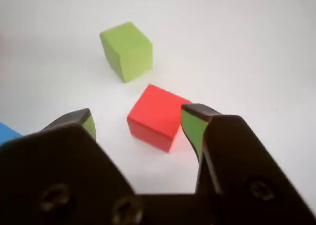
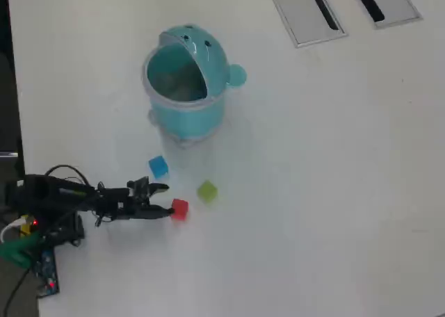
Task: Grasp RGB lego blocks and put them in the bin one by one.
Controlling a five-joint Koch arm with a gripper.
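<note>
In the wrist view the red cube point(image 1: 156, 116) lies on the white table just ahead of my open gripper point(image 1: 138, 122), close to the right finger's green pad point(image 1: 192, 129). The yellow-green cube point(image 1: 127, 50) sits farther ahead, and a corner of the blue cube point(image 1: 7, 134) shows at the left edge. From overhead the gripper point(image 2: 165, 199) reaches rightward, its tips beside the red cube point(image 2: 179, 208). The blue cube point(image 2: 158, 166) and yellow-green cube point(image 2: 207, 190) lie nearby. The teal bin point(image 2: 186, 84) stands farther up the table, mouth open.
Two grey slotted panels point(image 2: 306, 11) are set into the table at the top right of the overhead view. The arm's base and cables point(image 2: 35, 220) sit at the left edge, next to the table's dark border.
</note>
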